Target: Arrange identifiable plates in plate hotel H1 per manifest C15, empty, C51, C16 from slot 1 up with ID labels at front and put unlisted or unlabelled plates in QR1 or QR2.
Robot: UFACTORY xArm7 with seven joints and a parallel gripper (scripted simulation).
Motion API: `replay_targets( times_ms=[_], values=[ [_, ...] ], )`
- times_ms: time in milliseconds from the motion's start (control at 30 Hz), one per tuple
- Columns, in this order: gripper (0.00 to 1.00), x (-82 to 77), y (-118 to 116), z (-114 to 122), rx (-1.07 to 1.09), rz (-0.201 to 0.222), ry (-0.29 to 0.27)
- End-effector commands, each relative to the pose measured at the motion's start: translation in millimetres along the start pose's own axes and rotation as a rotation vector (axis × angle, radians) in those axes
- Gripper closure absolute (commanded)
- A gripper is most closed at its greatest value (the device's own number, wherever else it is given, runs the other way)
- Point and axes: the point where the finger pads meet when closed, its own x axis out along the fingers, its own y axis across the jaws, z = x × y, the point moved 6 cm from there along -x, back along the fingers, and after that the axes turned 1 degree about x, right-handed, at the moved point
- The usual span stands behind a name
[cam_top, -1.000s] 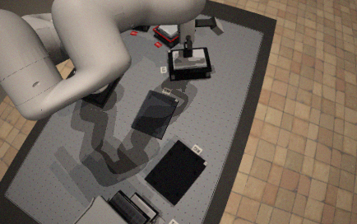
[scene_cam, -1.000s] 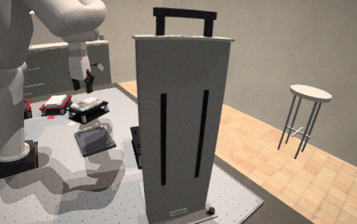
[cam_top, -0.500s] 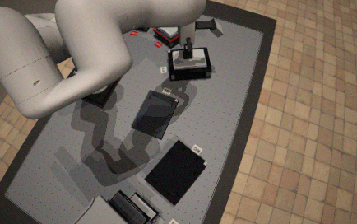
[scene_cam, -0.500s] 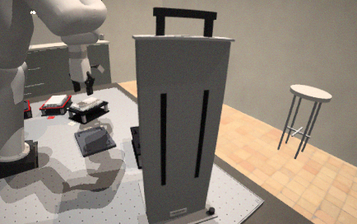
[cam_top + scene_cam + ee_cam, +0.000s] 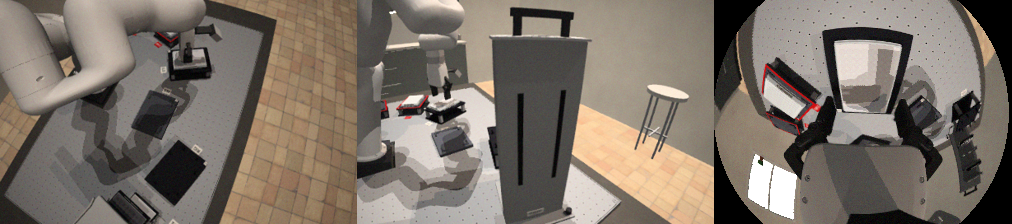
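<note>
A pale plate [image 5: 200, 57] [image 5: 448, 103] [image 5: 868, 70] lies flat in a raised black-framed nest [image 5: 191, 75] [image 5: 446, 112] [image 5: 829, 63] at the far end of the deck. My gripper [image 5: 187, 55] [image 5: 442, 90] [image 5: 866, 104] is open and empty. It hangs just above the near end of this plate, with one finger to each side of it. The plate hotel H1 [image 5: 538, 123] [image 5: 96, 212] stands at the deck's other end. The exterior view shows only its closed back, so its slots are hidden. Plate edges [image 5: 132, 206] jut from its front in the top view.
A red-framed nest holding a plate [image 5: 169, 38] [image 5: 412, 103] [image 5: 786, 92] stands just beyond the gripper. Two flat dark nests lie mid-deck: a grey one [image 5: 155, 113] [image 5: 452, 141] and a black one [image 5: 177, 170]. The arm base [image 5: 96, 96] stands at left. A stool [image 5: 663, 119] stands off the deck.
</note>
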Motion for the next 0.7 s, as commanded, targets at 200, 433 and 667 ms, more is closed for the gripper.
replay_targets(
  times_ms=[200,433,667],
  values=[
    [0.00,15.2,0,-1,0.000,0.000,0.002],
    [0.00,15.1,0,-1,0.000,0.000,0.002],
    [0.00,15.8,0,-1,0.000,0.000,0.002]
  ],
)
